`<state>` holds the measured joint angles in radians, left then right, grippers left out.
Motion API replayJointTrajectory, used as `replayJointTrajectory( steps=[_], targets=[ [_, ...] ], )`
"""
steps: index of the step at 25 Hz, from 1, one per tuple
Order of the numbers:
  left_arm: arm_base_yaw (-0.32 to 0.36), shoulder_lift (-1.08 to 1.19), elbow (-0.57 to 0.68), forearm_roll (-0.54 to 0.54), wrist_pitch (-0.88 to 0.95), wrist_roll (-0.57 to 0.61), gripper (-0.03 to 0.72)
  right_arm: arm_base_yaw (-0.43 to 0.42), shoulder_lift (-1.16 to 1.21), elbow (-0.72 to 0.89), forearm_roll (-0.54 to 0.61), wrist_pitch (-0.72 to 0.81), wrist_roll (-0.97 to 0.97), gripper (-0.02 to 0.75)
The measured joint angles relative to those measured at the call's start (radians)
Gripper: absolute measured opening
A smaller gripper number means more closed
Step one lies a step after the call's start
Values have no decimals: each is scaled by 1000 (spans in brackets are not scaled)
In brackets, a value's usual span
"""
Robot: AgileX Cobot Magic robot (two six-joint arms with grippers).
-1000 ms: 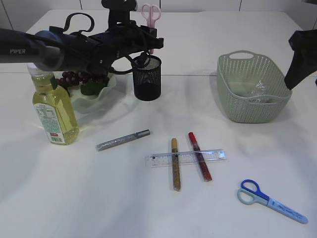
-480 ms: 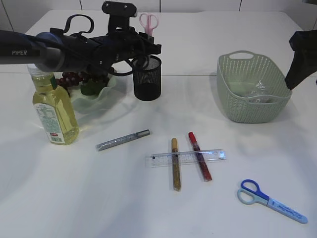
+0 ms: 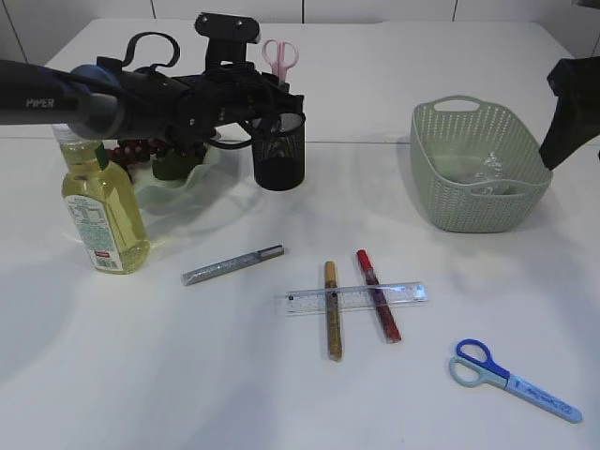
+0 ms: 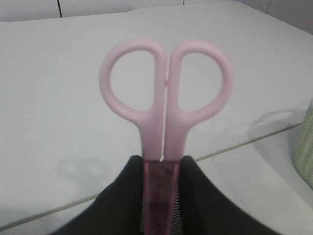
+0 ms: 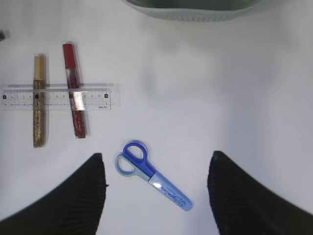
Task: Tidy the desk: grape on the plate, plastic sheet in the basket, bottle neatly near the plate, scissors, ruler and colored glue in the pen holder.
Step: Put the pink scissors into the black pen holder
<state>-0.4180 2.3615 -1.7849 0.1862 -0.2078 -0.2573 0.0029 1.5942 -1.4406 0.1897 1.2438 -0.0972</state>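
**Pink scissors over the holder; most of the desk still to tidy**

The left gripper is clamped on the blades of the pink scissors, handles up, directly above the black mesh pen holder; whether the tips are already inside the rim I cannot tell. The right gripper hangs wide apart and empty above the blue scissors, which lie flat on the table.

Done, by the look of it: the grapes sit on the green plate, a clear plastic sheet lies in the green basket, and the oil bottle stands upright just beside the plate.

Left to do: the ruler rests across the gold glue stick and the red glue stick, the silver glue stick lies apart to their left, and the blue scissors remain near the front right corner. All of these belong in the holder.
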Motion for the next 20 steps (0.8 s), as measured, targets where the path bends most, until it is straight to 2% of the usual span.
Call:
replayJointTrajectory(
  steps=[20],
  targets=[
    [0,42,0,0,8,0,171,0,0,0,0,0,-2,511]
  ],
)
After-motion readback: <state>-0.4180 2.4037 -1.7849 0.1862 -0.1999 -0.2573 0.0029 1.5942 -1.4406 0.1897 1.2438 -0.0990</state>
